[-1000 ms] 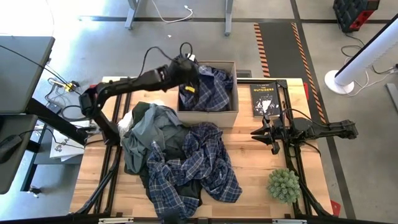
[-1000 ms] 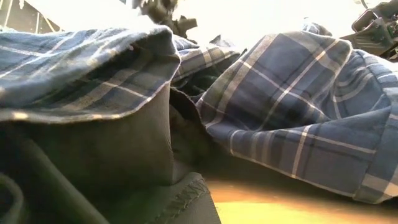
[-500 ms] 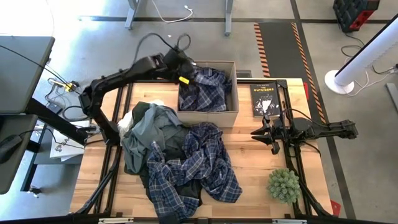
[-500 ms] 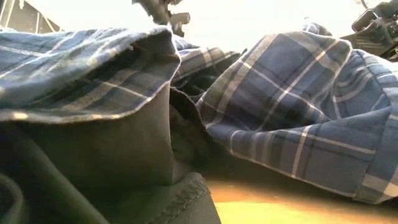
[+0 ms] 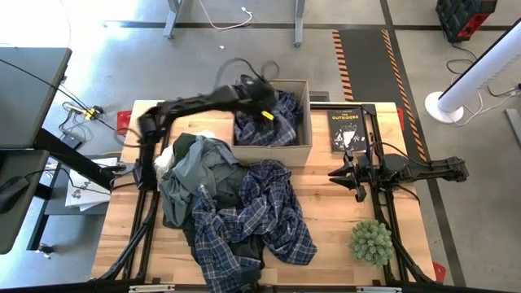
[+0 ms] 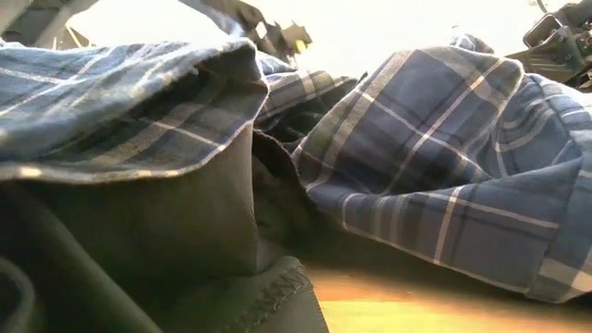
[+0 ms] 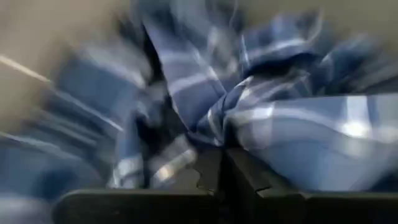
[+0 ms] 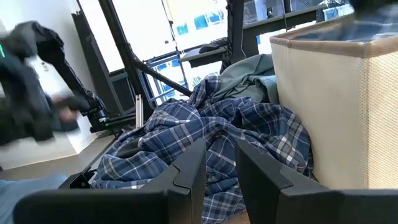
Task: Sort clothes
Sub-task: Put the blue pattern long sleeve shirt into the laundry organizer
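One navy-and-white plaid shirt (image 5: 277, 122) lies crumpled inside the tan box (image 5: 271, 153) at the table's far side. My left gripper (image 5: 264, 104) hangs over that shirt near the box's middle, tipped downward. In the left wrist view its fingers (image 7: 205, 177) stand shut, with blurred plaid cloth (image 7: 280, 124) right before them. A heap of clothes covers the table's left half: a grey-green one (image 5: 195, 171), a second plaid one (image 5: 264, 207), a black one (image 5: 244, 248) and a bit of white (image 5: 165, 160). My right gripper (image 5: 352, 173) waits at the right, open (image 8: 221, 165) and holding nothing. My left gripper points slantwise down at the plaid shirt in the box. The wrist view is blurred, so I cannot tell whether the shut fingertips touch the cloth.
A black paperback book (image 5: 346, 130) lies to the right of the box. A green plant (image 5: 373, 242) stands near the table's front right corner. Bare wood (image 5: 334, 212) shows between the heap and the right arm.
My left gripper drew back toward the box's far left corner. It then swung down and to the right, over the middle of the box. The shirt in the box has settled lower against the left wall.
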{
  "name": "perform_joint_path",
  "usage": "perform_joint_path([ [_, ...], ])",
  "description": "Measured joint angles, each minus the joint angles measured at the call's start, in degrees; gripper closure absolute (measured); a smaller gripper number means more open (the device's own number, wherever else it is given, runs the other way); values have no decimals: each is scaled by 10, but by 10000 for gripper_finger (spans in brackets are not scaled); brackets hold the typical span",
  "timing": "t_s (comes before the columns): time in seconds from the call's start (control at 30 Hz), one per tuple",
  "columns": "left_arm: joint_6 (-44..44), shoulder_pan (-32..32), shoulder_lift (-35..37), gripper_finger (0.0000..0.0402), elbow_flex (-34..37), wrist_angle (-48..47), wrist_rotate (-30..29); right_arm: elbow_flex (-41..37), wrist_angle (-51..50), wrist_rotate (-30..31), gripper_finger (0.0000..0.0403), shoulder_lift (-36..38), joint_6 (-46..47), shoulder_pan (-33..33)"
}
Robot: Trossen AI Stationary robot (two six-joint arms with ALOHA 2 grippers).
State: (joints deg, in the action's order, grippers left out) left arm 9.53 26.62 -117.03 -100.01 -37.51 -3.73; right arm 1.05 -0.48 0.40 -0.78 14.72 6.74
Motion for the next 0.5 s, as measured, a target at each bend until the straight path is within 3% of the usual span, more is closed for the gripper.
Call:
perform_joint_path([
  [0.13,1,-4,-83,397,0,-14,11,0,0,0,321,0,0,0],
  [0.23,12,-7,-107,398,-12,-33,18,0,0,0,321,0,0,0],
  [0.37,30,-13,-92,400,-54,-80,1,0,0,0,321,0,0,0],
  [0.5,31,-29,-27,400,-105,-98,-27,0,0,0,321,0,0,0],
])
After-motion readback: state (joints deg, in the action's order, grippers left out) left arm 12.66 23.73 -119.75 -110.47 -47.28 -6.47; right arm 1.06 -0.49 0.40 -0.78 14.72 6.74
